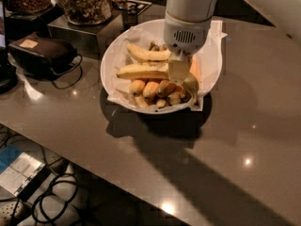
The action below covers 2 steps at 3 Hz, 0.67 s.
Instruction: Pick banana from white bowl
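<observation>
Camera view — hanging the gripper (pixel 182 76) inside the white bowl (pixel 111 55), open or closed impossible to tell, and reaching past the end of the banana (pixel 138 71) stretching at its left — onto the stubby bananas (pixel 150 88) below.

The white arm (pixel 190 4) points straight down, pincer (pixel 180 74) hanging beneath its wrist (pixel 186 36).

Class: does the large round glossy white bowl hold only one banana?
No: the white bowl holds two long yellow bananas and several short stubby ones, beneath the gripper.
</observation>
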### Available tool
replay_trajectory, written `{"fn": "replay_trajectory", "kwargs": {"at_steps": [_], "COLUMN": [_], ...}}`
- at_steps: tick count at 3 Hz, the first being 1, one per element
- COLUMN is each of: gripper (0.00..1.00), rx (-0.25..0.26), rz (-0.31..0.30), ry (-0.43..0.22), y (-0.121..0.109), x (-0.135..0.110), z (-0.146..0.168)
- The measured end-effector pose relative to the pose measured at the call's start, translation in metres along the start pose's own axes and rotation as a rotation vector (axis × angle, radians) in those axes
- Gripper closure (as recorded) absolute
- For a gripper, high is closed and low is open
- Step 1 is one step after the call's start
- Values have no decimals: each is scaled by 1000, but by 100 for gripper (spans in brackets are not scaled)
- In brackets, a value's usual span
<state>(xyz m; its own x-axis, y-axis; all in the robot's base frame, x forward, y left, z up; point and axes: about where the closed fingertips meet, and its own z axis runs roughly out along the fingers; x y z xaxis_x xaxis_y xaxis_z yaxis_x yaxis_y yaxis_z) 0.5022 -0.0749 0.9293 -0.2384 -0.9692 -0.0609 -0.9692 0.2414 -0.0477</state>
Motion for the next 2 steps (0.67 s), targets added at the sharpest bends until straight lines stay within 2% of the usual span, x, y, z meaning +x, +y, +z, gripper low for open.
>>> {"fn": "replay_trajectory", "kwargs": {"at_steps": [1, 2], "gripper": [100, 100], "rx": [-3, -7], "rz": [-2, -3], "ry": [-1, 0], "y": [-1, -3], "x": [6, 8], "z": [0, 1]}}
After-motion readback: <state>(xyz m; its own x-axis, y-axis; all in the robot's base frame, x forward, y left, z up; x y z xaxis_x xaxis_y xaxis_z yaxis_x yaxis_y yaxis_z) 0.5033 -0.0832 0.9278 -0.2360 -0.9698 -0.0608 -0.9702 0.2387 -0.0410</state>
